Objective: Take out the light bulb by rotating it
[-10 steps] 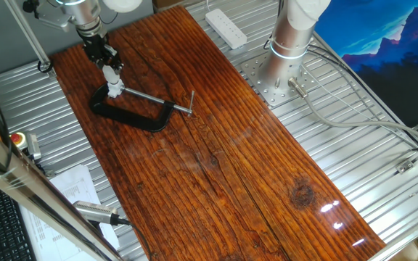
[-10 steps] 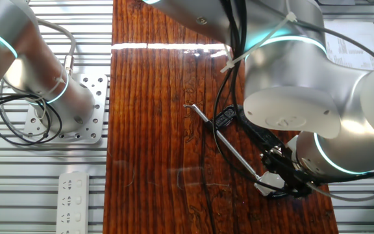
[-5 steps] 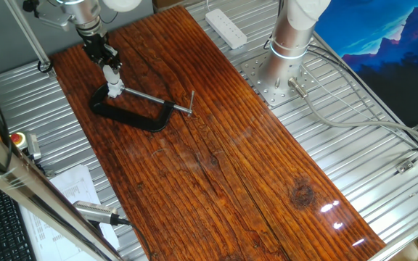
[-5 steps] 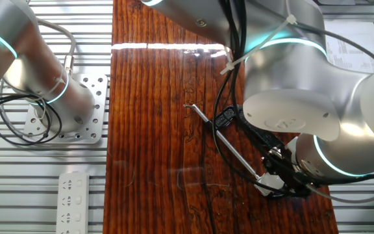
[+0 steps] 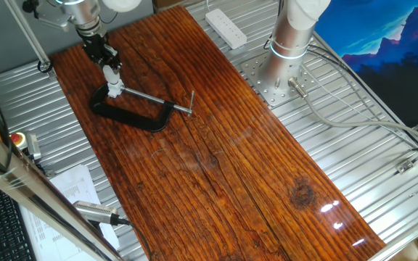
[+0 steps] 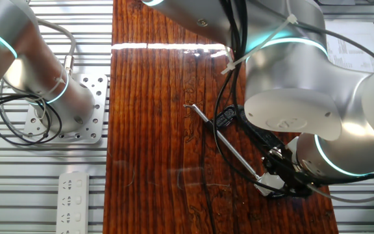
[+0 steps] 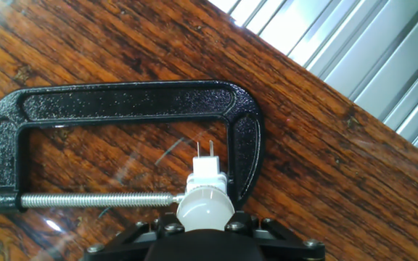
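Note:
The light bulb [image 7: 205, 205] is a frosted white dome seated in a small white socket [image 7: 207, 172] with two metal prongs. The socket is held in the black C-clamp [image 7: 122, 101] by its steel screw rod [image 7: 85, 199]. My gripper [image 7: 204, 220] comes down from above and is shut on the light bulb, with one black finger on each side of it. In one fixed view the gripper [image 5: 108, 64] stands over the light bulb [image 5: 112, 73] at the clamp's [image 5: 133, 114] far end. In the other fixed view the arm hides most of the light bulb [image 6: 269, 184].
The clamp lies flat on a dark wooden board [image 5: 216, 145] set on a ribbed metal table. A second arm's base [image 5: 285, 51] and a white power strip [image 5: 226, 27] stand at the far side. Cables [image 5: 354, 101] run to the right.
The hand turned slightly about the bulb between one second and half a second ago. It has held still since then. The clamp has not moved.

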### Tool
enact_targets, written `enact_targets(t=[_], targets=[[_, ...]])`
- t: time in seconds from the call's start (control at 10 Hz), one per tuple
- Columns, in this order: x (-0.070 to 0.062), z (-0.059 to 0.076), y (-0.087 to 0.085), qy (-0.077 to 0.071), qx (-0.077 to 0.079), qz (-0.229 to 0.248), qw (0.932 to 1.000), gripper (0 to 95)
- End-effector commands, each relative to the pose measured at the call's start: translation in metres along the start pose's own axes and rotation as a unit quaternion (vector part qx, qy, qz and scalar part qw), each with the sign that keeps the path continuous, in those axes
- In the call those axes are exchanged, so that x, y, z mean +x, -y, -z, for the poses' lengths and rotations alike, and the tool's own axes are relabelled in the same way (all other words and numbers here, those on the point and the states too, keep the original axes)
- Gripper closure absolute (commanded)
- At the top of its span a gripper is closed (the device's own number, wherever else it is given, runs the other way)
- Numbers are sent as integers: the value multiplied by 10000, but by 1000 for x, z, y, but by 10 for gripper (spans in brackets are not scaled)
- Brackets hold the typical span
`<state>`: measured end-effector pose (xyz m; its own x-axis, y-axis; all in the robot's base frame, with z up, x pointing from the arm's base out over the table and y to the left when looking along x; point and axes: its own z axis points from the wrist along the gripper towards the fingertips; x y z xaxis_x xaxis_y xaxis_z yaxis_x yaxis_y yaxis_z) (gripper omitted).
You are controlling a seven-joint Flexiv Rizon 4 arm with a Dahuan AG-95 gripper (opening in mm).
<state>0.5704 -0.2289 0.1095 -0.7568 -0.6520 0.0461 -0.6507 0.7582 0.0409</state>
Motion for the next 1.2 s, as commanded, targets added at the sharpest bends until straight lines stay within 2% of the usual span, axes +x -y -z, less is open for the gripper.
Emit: enact_targets(t=[0.1, 0.4, 0.8, 1.1, 1.2], targets=[[0, -1, 0, -30, -17, 153, 9999, 950], [0, 0, 0, -48, -32, 406, 9992, 950], [0, 0, 0, -69, -6, 1248, 9922, 950], [-1, 0, -1, -90, 14, 1551, 9879, 950], [-1, 0, -1, -82, 31, 1750, 9845, 950]])
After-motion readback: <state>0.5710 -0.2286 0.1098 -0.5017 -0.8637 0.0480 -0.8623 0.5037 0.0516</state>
